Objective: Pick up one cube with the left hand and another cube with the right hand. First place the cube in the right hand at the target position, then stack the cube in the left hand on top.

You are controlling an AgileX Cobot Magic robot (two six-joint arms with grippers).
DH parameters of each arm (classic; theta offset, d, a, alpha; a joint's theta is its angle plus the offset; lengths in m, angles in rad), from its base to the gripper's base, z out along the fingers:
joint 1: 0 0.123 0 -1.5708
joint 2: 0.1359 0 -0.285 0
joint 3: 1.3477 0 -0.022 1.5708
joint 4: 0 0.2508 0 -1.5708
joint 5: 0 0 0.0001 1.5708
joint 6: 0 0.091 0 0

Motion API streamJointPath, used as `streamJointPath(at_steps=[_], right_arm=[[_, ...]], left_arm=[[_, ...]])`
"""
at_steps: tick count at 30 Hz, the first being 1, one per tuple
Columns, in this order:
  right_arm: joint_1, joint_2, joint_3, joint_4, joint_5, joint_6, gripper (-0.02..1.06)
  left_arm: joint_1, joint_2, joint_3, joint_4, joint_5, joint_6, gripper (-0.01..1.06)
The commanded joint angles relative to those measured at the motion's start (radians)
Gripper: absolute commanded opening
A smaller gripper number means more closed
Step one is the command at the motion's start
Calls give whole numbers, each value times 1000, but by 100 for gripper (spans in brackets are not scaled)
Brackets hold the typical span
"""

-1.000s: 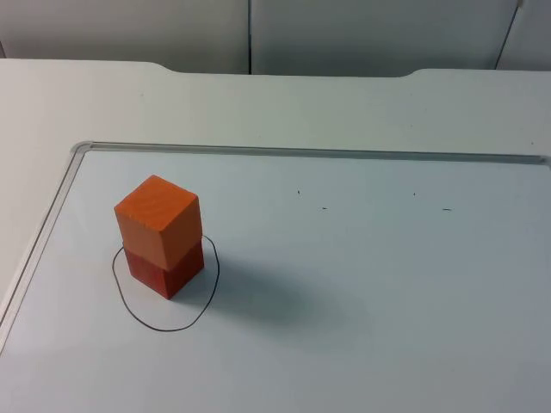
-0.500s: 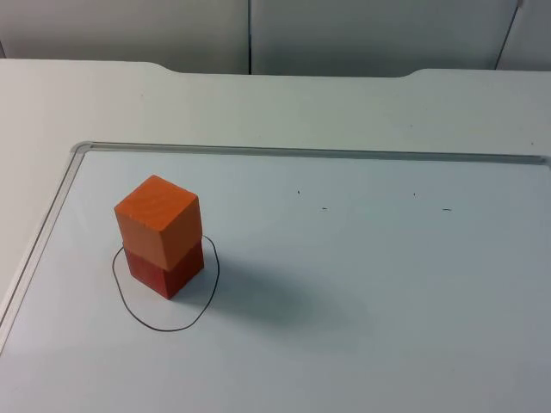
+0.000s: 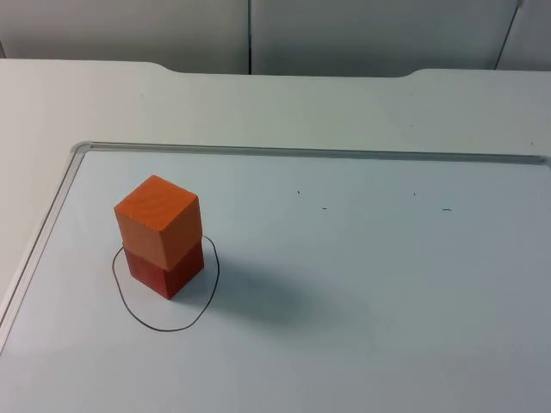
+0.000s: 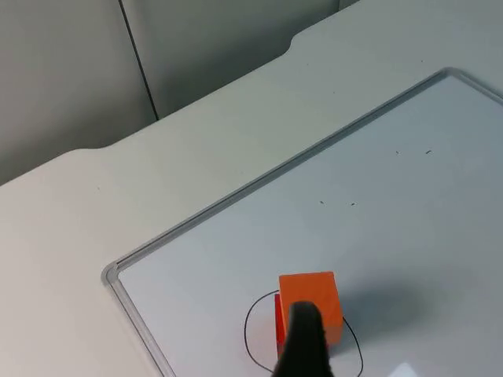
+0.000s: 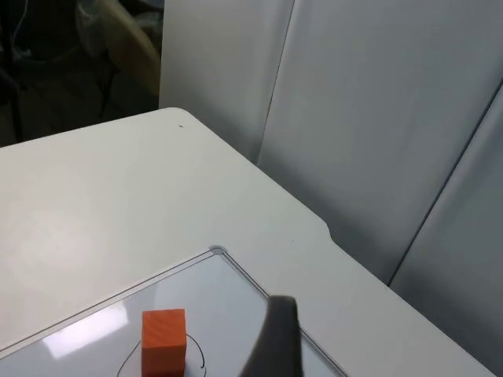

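The orange cube [image 3: 157, 220] was seen stacked squarely on the red cube [image 3: 165, 274] inside the drawn circle [image 3: 164, 325] on the white surface [image 3: 362, 284]. Toppling was judged likely only if the stack were knocked by a returning arm. Whether the left claw [image 4: 305, 345] and right claw [image 5: 275, 338], both raised well away, were released or clenched could not be told; nothing was seen touched.

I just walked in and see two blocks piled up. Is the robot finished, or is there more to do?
It looks finished. The red cube sits inside the drawn circle on the whiteboard, and the orange cube rests squarely on top of it. Nothing is in hand: the cubes stand free. Nothing of the stacking seems left to do.
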Motion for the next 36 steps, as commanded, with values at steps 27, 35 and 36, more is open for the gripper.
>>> streamJointPath(at_steps=[27,35,36], right_arm=[[-2,-544,649,3,-125,126,70],[-2,-636,656,-2,-49,126,70],[-2,-658,656,-6,-25,126,70]], left_arm=[[3,-684,399,-8,245,-106,63],[3,-684,401,-9,236,-118,63],[3,-684,401,-9,236,-118,63]])
